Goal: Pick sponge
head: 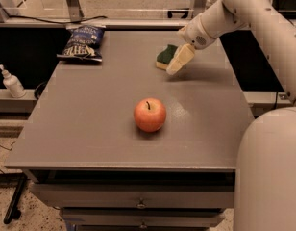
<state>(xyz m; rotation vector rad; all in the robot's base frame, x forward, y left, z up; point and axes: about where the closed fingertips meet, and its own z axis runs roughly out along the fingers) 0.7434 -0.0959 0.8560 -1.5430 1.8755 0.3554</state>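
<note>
cream robot gripper (179, 60) at grey table's (90, 124) rear right, against small green-topped yellow foam sponge (163, 55). i judge grasp stage; grip state, cannot tell. next: make sure of grip, lift.

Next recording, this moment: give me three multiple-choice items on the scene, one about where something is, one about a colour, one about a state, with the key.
1. Where on the table is the sponge?
A. front left corner
B. rear right part, at the gripper
C. dead centre

2. What colour is the chip bag?
A. dark blue
B. red
C. yellow

3. In what state is the apple?
A. cut in halves
B. whole, stem up
C. held in the air

Key:
1 B, the sponge is at the rear, a little right of centre, with the gripper against its right side.
2 A, the bag at the rear left is dark blue with pale lettering.
3 B, the stem points up and the apple rests uncut on the tabletop.
</note>
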